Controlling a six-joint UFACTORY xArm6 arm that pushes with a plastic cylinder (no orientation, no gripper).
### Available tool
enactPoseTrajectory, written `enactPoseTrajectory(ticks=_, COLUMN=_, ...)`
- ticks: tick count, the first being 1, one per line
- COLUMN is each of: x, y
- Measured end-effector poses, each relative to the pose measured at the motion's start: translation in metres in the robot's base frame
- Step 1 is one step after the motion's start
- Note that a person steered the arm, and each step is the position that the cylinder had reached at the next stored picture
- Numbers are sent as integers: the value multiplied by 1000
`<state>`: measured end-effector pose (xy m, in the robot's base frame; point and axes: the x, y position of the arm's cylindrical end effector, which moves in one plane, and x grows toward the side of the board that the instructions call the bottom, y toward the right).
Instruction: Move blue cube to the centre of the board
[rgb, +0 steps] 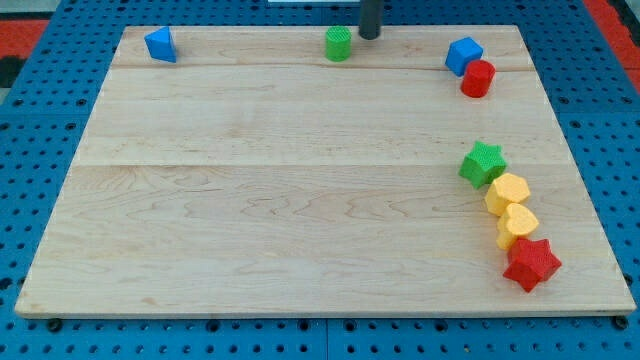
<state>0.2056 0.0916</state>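
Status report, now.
My tip at top edge, right of green cylinder. Blue cube top right, touching red cylinder. Centre path open.

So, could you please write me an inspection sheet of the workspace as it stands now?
Surface: wooden board, its middle bare.
Job's things: blue cube near the view's top right, touching a red cylinder.
Clutter: blue triangular block top left; green cylinder top middle; at the right edge a chain of green star, yellow hexagon, yellow heart, red star.
Grippers: right one fitted; my tip sits just right of the green cylinder, far left of the blue cube.
Cables: nothing seen.
Surroundings: blue perforated base.
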Motion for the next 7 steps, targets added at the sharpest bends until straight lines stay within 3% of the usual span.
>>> enactPoseTrajectory(ticks=2, x=-5, y=65)
enactPoseTrajectory(ticks=4, x=72, y=161)
enactPoseTrajectory(ticks=6, x=93, y=173)
enactPoseTrajectory(ticks=7, x=71, y=139)
